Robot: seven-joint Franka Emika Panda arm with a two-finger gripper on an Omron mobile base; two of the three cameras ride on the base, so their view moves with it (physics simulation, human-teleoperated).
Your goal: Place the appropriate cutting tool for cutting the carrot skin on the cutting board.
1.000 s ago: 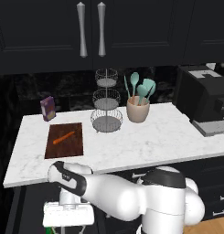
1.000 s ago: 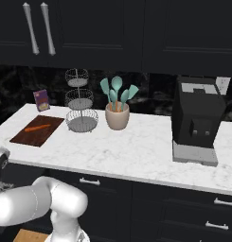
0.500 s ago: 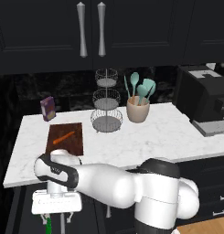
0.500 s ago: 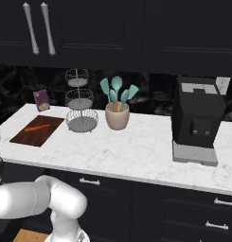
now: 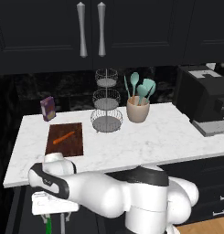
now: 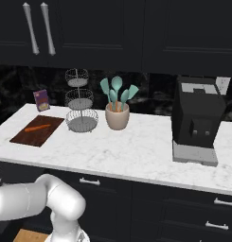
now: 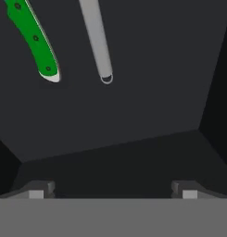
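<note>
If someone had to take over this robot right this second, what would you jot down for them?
Gripper: fingers wide open, holding nothing, low beside the counter, looking into a dark compartment.
Slim silver-grey peeler handle lies there beside the green-handled knife; neither is touched.
Small orange carrot lies on the dark reddish-brown wooden cutting board on the white marble counter.
Done: nothing placed yet.
Left: grasp the peeler, set it on the board.

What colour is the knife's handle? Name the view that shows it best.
Bright green, with small dark rivets; the knife handle shows best in the hand view.

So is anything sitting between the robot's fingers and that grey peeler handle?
No. In the hand view, bare dark drawer floor separates the open gripper from the peeler; the green-handled knife lies beside it.
</note>
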